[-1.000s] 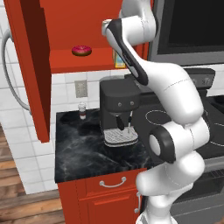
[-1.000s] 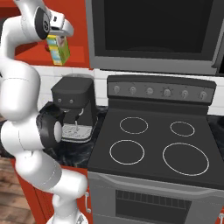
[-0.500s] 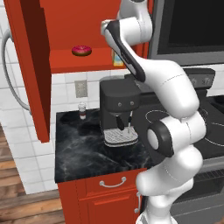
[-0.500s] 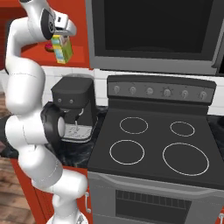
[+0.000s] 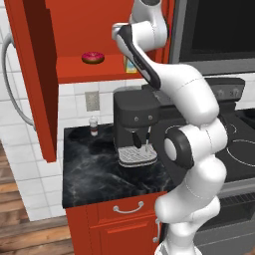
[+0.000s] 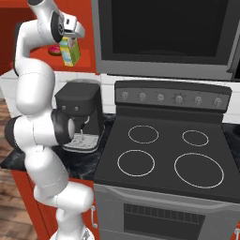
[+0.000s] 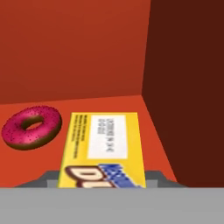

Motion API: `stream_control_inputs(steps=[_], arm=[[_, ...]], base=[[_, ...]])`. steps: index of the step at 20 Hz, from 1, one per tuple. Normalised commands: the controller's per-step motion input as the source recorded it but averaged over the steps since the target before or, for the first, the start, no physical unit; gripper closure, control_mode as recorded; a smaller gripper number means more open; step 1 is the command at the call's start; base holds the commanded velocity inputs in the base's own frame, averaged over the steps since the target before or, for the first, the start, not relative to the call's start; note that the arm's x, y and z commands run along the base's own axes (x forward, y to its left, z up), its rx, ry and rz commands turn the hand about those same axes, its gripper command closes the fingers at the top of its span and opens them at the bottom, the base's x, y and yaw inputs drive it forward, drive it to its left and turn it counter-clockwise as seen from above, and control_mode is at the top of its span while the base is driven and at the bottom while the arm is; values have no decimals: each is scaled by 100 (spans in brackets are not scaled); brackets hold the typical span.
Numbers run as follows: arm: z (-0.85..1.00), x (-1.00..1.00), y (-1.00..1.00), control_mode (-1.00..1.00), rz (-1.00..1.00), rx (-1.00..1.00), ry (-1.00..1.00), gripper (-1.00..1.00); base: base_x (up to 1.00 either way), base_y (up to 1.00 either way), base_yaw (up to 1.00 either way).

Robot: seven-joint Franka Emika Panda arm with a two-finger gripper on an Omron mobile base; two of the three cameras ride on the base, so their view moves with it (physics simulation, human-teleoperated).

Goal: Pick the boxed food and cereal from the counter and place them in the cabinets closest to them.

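Inside red cabinet, jaws clamped on yellow-green box, upright, just above shelf beside pink donut.

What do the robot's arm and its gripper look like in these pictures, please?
The arm is glossy white, built of rounded tube-like segments joined by dark grey disc-shaped joints. A black strip runs along its upper link. The gripper has a boxy white body with a small dark rectangular patch on its side. No cables show, but a small white printed logo shows on the dark wrist disc.
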Motion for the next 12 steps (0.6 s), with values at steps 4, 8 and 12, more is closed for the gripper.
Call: stream_control_inputs(steps=[4, 8, 12], arm=[[0, 34, 27, -100, -1, 0, 0, 100], [0, 31, 26, -100, -2, 0, 0, 100], [0, 32, 12, -100, -1, 0, 0, 100]], base=[[0, 0, 0], [0, 0, 0], [0, 0, 0]])
